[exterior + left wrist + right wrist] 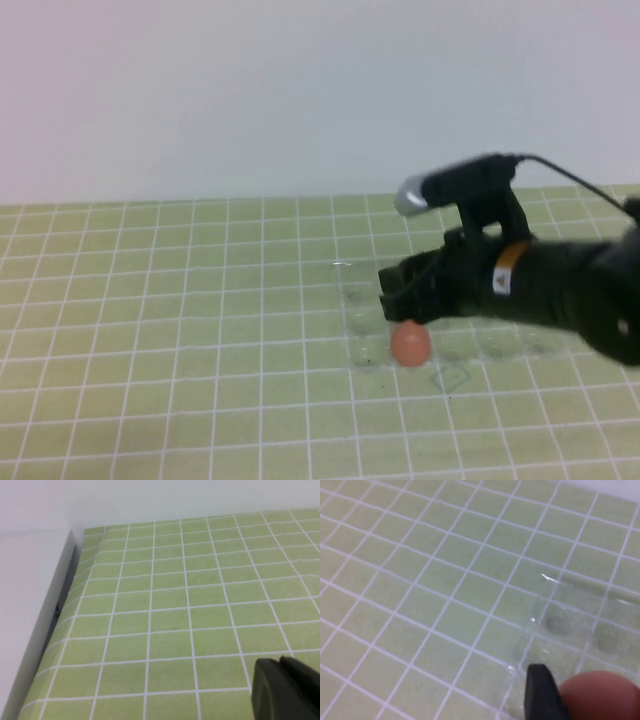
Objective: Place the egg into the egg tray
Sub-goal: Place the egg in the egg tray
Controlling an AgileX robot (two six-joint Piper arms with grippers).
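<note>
The high view looks down from the robot's side at the desk; each wrist view looks close at it; the high and right wrist views share the egg tray.

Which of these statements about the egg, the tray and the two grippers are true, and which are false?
1. Two eggs lie on the mat. False: only one egg shows.
2. In the high view the egg shows against the near left corner of the clear egg tray. True.
3. The left gripper is beside the egg. False: it shows only in the left wrist view, over bare green grid mat, with no egg near.
4. The right gripper holds the egg. True: in the right wrist view one dark finger stands right beside it.
5. The egg is white. False: it is orange-brown.
6. The tray stands on a bare wooden table. False: it lies on the mat.
</note>
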